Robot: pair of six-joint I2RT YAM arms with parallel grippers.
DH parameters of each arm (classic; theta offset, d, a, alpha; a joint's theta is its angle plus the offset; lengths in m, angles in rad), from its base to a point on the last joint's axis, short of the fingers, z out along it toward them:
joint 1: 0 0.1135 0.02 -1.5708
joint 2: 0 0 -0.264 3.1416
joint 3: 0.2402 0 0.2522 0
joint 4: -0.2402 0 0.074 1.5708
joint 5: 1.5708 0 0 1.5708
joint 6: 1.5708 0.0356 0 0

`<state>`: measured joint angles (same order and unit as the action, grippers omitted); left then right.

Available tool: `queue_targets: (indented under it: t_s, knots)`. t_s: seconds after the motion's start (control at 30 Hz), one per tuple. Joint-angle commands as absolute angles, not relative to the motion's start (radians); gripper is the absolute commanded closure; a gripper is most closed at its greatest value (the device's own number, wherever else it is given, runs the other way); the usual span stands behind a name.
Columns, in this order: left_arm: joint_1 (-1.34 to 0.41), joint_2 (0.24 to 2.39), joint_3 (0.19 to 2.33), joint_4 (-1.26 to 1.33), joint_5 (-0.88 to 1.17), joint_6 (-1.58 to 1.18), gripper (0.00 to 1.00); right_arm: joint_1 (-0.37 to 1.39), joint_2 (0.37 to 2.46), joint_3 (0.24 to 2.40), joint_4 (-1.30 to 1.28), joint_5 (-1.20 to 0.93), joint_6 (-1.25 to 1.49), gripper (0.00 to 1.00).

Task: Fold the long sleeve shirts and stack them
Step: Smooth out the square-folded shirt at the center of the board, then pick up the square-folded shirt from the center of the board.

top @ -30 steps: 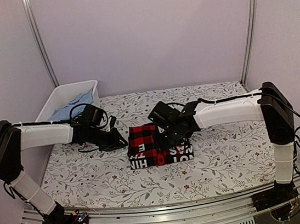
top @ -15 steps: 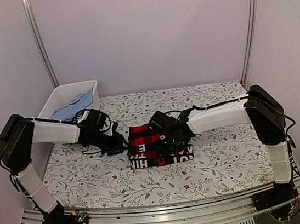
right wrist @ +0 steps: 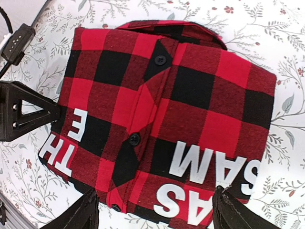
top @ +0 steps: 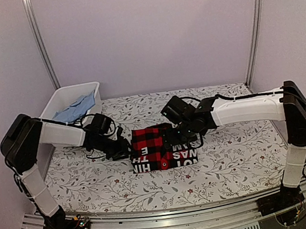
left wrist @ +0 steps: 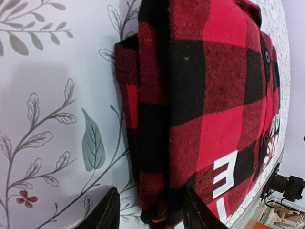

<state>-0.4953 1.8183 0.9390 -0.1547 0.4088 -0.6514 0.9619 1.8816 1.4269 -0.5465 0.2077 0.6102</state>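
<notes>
The folded shirt (top: 159,150) is red-and-black buffalo check, with black buttons (right wrist: 161,60) and big white letters (right wrist: 200,167) along its near edge. The tablecloth (top: 232,157) is white, printed with grey-green leafy sprigs and tiny red flowers. At the far left, a white bin (top: 68,89) holds pale blue cloth (top: 76,109). The left arm (top: 60,136) and right arm (top: 248,110) are white with black joints.

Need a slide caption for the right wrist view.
Folded red-and-black check shirt with white lettering, lying on the floral table cover, framed by the open right gripper.
</notes>
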Motion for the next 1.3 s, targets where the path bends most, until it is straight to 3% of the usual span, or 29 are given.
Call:
queue_targets:
  t_s: [0.0, 0.23, 0.53, 0.67, 0.87, 1.13, 1.27]
  knots:
    - [-0.494, 1.858, 0.963, -0.143, 0.411, -0.662, 0.55, 0.919, 1.818, 1.347, -0.529, 0.238, 0.605, 0.2]
    - [-0.511, 1.902, 0.976, -0.163, 0.409, -0.683, 0.66, 0.879, 1.757, 1.247, -0.482, 0.227, 0.611, 0.2]
    - [-0.517, 1.892, 0.993, -0.176, 0.46, -0.693, 1.0, 0.836, 1.72, 1.163, -0.411, 0.192, 0.617, 0.2]
    - [-0.507, 1.837, 1.007, -0.232, 0.456, -0.657, 1.0, 0.833, 1.725, 1.137, -0.392, 0.19, 0.628, 0.22]
    - [-0.48, 1.743, 1.015, -0.339, 0.457, -0.581, 1.0, 0.831, 1.729, 1.113, -0.369, 0.174, 0.64, 0.38]
    - [-0.445, 1.655, 1.06, -0.485, 0.473, -0.484, 1.0, 0.831, 1.819, 1.186, -0.336, 0.143, 0.64, 0.69]
    - [-0.439, 1.617, 1.105, -0.556, 0.479, -0.441, 1.0, 0.831, 1.905, 1.243, -0.33, 0.133, 0.641, 0.77]
